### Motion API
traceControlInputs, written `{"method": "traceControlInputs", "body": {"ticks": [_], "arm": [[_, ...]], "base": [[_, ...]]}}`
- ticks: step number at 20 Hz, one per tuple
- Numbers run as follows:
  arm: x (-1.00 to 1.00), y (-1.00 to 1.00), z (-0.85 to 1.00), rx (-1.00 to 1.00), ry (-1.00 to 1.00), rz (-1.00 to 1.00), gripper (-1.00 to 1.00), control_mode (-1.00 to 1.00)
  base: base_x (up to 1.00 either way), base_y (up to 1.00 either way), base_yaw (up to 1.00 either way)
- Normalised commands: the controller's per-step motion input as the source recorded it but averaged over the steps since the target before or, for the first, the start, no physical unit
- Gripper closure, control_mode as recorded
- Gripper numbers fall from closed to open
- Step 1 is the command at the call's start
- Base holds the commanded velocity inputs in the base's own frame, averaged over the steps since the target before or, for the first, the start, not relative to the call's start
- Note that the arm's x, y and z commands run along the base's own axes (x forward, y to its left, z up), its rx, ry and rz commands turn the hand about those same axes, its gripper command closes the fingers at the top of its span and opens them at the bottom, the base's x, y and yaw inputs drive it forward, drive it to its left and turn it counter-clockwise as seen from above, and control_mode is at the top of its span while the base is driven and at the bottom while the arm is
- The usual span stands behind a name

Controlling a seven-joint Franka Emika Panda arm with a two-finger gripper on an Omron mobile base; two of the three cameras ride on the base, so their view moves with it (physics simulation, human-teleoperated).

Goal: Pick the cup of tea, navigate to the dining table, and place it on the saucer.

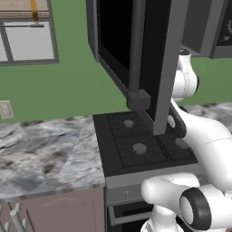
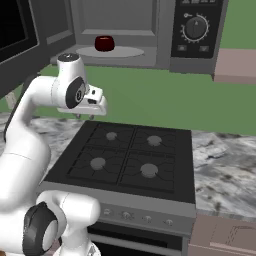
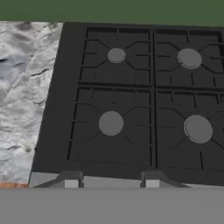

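The cup of tea [image 2: 104, 43], small and dark maroon, stands on a pale round plate [image 2: 127, 52] inside the open microwave, above the stove. My gripper [image 2: 84, 116] hangs lower and to the left of the cup, over the stove's back left corner and pointing down, well apart from the cup. In the hand view the gripper [image 3: 111, 181] looks down on the burners, its two fingertips [image 3: 71, 182] apart with nothing between them. The dining table and the saucer are out of view.
A black four-burner stove [image 2: 125, 160] sits between marbled counters [image 2: 222, 172] [image 1: 45, 149]. The microwave's dark door [image 1: 149, 54] swings open on the left, close to my upper arm. Its control panel [image 2: 196, 27] is to the right of the cavity.
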Motion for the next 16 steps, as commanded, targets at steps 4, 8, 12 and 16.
{"method": "traceControlInputs", "body": {"ticks": [4, 8, 12, 16], "arm": [[-0.28, 0.01, 0.00, -0.02, -0.19, 0.00, -1.00, -1.00], [-0.75, 0.00, 0.14, -0.01, -0.69, 0.00, -1.00, -1.00], [-0.76, -0.06, 0.57, 0.00, -0.82, 0.00, -1.00, -1.00], [-0.33, -0.10, 0.93, 0.02, -0.63, 0.00, -1.00, -1.00]], "base": [[0.00, 0.00, 0.00], [0.00, 0.00, 0.00], [0.00, 0.00, 0.00], [0.00, 0.00, 0.00]]}}
